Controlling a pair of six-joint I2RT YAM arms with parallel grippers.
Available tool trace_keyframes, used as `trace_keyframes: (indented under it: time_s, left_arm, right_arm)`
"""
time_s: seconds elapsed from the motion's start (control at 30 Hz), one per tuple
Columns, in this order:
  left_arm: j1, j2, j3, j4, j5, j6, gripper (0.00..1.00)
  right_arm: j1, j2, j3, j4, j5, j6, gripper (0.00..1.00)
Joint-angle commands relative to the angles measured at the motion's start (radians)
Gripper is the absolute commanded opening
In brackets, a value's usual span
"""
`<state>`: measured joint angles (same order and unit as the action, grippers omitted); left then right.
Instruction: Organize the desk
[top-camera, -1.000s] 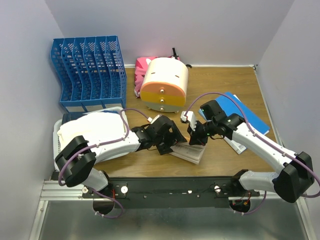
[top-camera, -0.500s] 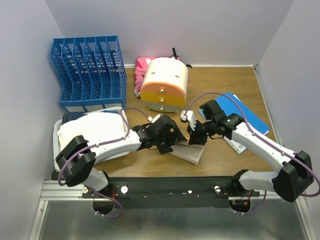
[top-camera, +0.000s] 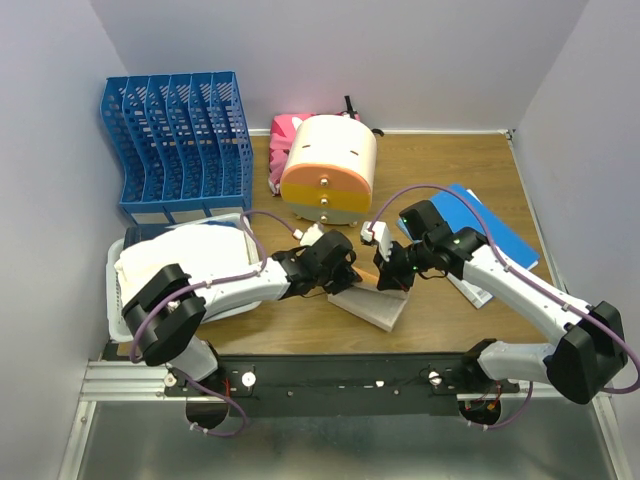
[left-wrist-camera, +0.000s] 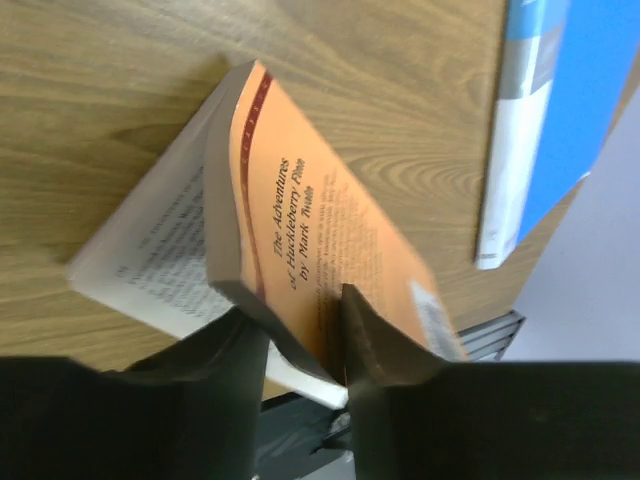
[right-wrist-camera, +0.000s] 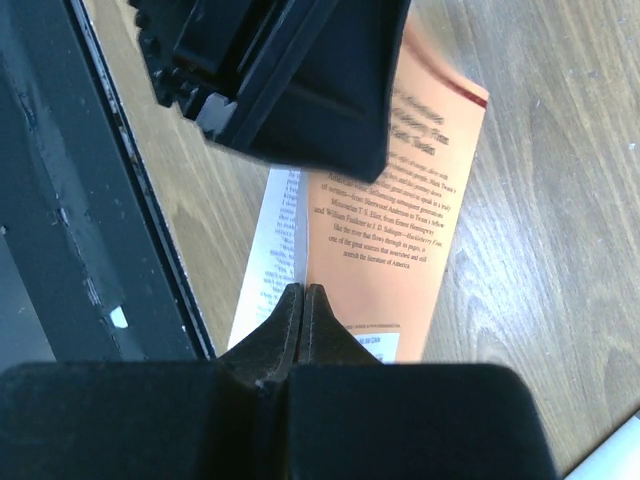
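Under both claws lies the brown desk (top-camera: 450, 160), flat between pale walls (top-camera: 60, 120). Near its front edge sits an orange book (left-wrist-camera: 300, 230), tipped up on one side. The left claw (left-wrist-camera: 300, 335) pinches the book's thick end, one finger on each side. The right claw (right-wrist-camera: 303, 298) is pressed together, its tips touching the book's edge.

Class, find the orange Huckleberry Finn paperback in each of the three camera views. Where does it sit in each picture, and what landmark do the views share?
Top external: the orange paperback lies just below centre, between the ends of the two arms.
Left wrist: the orange paperback crosses the centre diagonally, title readable.
Right wrist: the orange paperback sits centre-right, with small print on its cover.
Shared landmark: the wood-grain desk under the book.
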<state>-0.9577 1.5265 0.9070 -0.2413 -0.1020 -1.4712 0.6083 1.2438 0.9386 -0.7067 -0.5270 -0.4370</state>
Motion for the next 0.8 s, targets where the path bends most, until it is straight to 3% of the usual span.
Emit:
trace_keyframes:
  time_s: [0.0,0.03,0.1,0.13,0.2,0.23,0.3,0.33,0.6,0.77]
  left_arm:
    - [0.002,0.007,0.01,0.042,-0.074,0.061,0.22]
    - [0.002,0.004,0.023,0.034,-0.079,0.093,0.03]
    - [0.001,-0.008,0.049,-0.045,-0.108,0.124,0.0]
    - [-0.003,-0.032,0.084,-0.08,-0.149,0.152,0.0]
    - [-0.022,-0.074,0.115,-0.172,-0.221,0.233,0.0]
    - [-0.029,-0.121,0.144,-0.203,-0.281,0.261,0.0]
    - [-0.042,-0.172,0.165,-0.287,-0.335,0.348,0.0]
    - [-0.044,-0.222,0.185,-0.317,-0.361,0.368,0.0]
    - [-0.044,-0.453,0.297,-0.593,-0.621,0.619,0.0]
    - [-0.009,-0.529,0.394,-0.593,-0.829,0.94,0.0]
  right_arm:
    - [-0.001,-0.009,-0.007,-0.003,-0.054,-0.003,0.01]
    - [-0.002,-0.01,0.005,-0.02,-0.071,-0.014,0.01]
    - [-0.002,-0.004,0.02,-0.084,-0.108,-0.058,0.02]
    - [-0.001,-0.003,0.047,-0.108,-0.111,-0.066,0.2]
    - [-0.002,-0.013,0.08,-0.169,-0.108,-0.095,0.41]
    - [-0.002,-0.024,0.097,-0.187,-0.102,-0.101,0.61]
    - [-0.004,-0.05,0.164,-0.242,-0.094,-0.123,0.78]
    - [-0.019,-0.052,0.187,-0.266,-0.1,-0.138,1.0]
    - [-0.067,-0.075,0.342,-0.356,-0.099,-0.232,1.0]
    - [-0.081,-0.081,0.344,-0.335,-0.108,-0.223,1.0]
